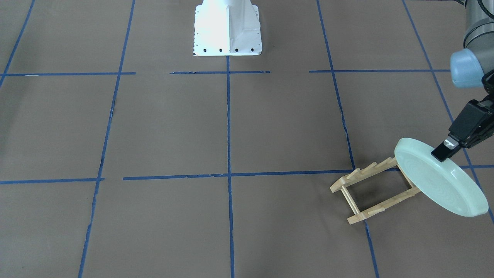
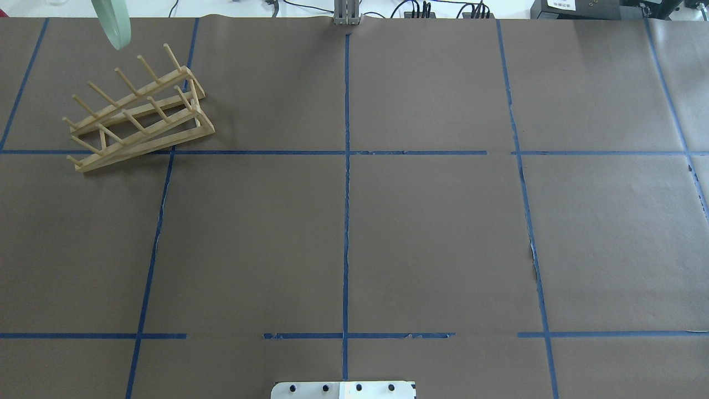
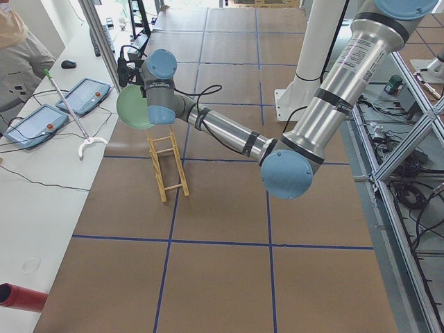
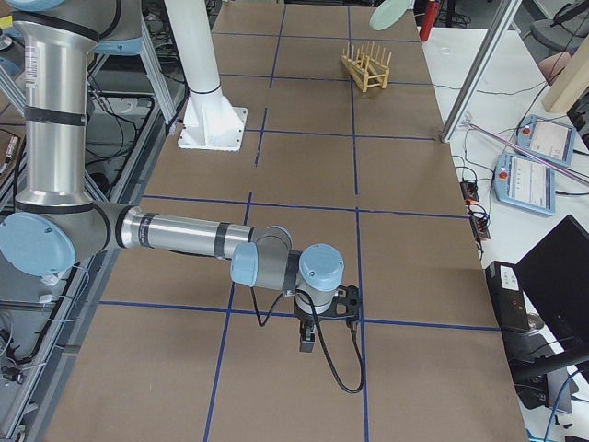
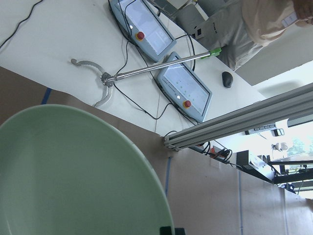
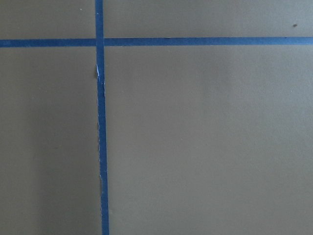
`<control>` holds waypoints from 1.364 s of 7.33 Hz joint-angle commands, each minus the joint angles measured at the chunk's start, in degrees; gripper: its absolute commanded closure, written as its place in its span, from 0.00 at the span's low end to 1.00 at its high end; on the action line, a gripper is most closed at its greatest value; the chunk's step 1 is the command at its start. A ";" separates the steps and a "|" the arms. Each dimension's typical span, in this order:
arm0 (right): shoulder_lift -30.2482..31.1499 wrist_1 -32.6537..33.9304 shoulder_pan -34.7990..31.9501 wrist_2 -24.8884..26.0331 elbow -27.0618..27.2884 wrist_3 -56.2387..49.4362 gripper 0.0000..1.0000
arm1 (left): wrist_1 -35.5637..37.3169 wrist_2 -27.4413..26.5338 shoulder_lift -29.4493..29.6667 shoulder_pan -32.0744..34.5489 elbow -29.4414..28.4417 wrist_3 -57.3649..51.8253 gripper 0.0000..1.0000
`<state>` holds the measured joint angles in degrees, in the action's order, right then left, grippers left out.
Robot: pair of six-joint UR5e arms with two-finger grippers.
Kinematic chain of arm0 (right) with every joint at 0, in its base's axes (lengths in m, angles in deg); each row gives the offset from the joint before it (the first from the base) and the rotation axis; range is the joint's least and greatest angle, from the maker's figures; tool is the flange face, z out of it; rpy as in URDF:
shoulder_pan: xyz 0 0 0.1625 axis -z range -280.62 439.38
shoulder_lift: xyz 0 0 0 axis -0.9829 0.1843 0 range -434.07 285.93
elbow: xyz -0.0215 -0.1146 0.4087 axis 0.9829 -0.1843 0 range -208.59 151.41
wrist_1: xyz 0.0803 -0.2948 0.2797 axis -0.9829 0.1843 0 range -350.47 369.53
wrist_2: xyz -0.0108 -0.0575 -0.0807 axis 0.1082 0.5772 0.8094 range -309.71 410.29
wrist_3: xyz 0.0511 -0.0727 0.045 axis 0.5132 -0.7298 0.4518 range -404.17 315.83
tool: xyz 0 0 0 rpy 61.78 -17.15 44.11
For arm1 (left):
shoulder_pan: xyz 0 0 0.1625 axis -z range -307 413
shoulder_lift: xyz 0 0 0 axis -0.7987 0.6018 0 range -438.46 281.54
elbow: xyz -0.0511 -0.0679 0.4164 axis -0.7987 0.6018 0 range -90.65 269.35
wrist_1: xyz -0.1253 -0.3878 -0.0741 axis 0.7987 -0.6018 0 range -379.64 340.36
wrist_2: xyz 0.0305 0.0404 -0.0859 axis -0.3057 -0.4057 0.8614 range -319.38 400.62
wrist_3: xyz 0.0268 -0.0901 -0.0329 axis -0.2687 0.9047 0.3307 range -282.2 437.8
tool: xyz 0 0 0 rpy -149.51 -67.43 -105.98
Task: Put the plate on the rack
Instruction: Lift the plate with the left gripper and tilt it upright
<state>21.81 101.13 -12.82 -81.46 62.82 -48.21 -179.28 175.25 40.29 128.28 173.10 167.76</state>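
Observation:
The pale mint-green plate (image 1: 440, 181) hangs tilted on edge in the air, with its ringed inside facing the front camera. My left gripper (image 1: 442, 153) is shut on its upper rim. The light-wood rack (image 1: 376, 193) stands on the table at the robot's far left. The plate is above and just beyond one end of the rack, and in the overhead view the plate (image 2: 112, 25) is apart from the rack (image 2: 138, 116). The plate fills the lower left of the left wrist view (image 5: 73, 171). My right gripper (image 4: 308, 336) hangs low over the table far from the rack. I cannot tell whether it is open or shut.
The white robot base (image 1: 227, 29) stands at the table's near middle. Blue tape lines (image 2: 346, 166) grid the brown table. Beyond the far table edge are control tablets (image 5: 146, 29), cables, an aluminium post (image 5: 234, 122) and a person (image 3: 17, 48).

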 commanded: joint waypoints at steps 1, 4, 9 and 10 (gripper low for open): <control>0.00 -0.02 0.00 0.00 0.00 0.00 0.00 | -17.57 -0.50 0.07 -0.04 -7.17 1.00 1.00; 0.00 0.07 0.00 0.00 0.00 0.00 0.00 | -32.44 -9.62 0.69 -0.39 -12.98 4.22 1.00; 0.00 0.07 0.00 0.00 0.00 0.00 0.00 | -40.92 -10.79 0.69 -6.45 -18.00 6.62 1.00; 0.09 0.07 0.00 0.00 0.00 0.00 0.00 | -41.10 -10.01 0.26 -6.54 -17.74 6.97 1.00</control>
<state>21.83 101.19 -12.82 -81.45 62.82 -48.21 -220.08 164.63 40.93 122.48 155.21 174.38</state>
